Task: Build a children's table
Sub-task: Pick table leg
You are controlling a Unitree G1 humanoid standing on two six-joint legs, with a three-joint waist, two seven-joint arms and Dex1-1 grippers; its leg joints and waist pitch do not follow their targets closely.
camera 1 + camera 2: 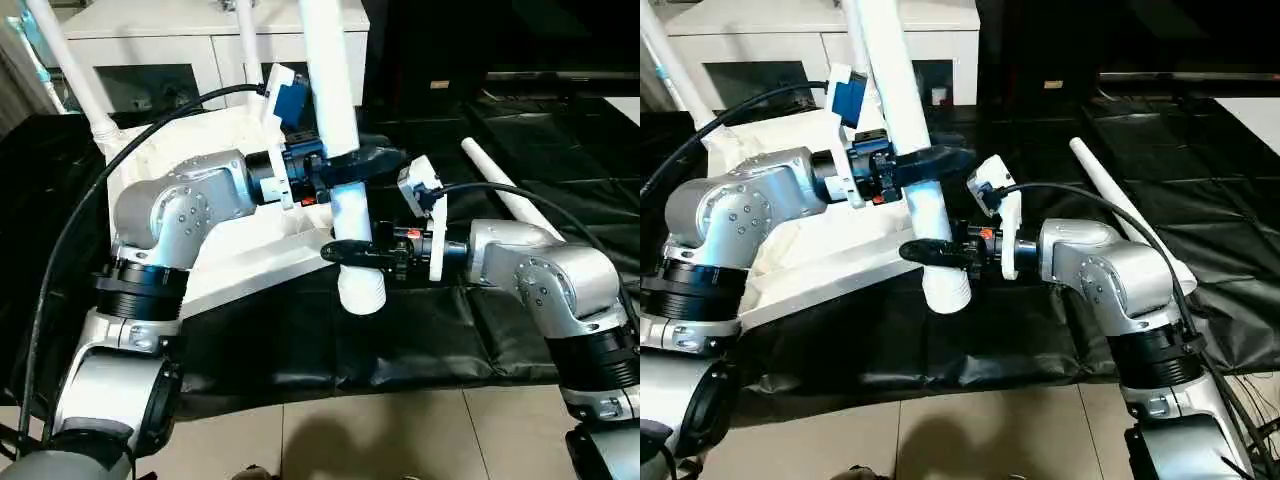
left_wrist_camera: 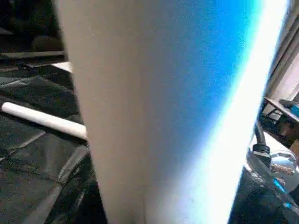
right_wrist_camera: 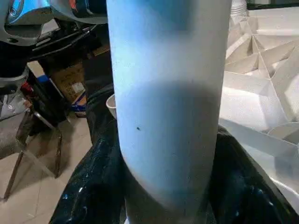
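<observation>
Behind the black-covered worktop stands a white cabinet, and a spare white leg lies loose on the cover to the right, partly hidden behind the right arm. Over the worktop's front edge, a long white tapered leg stands nearly upright, its wider end lowest, beside the ribbed white tabletop, where two more legs already rise. Left pincer clasps it higher up and right pincer lower down, fingers on either side of the tube.
</observation>
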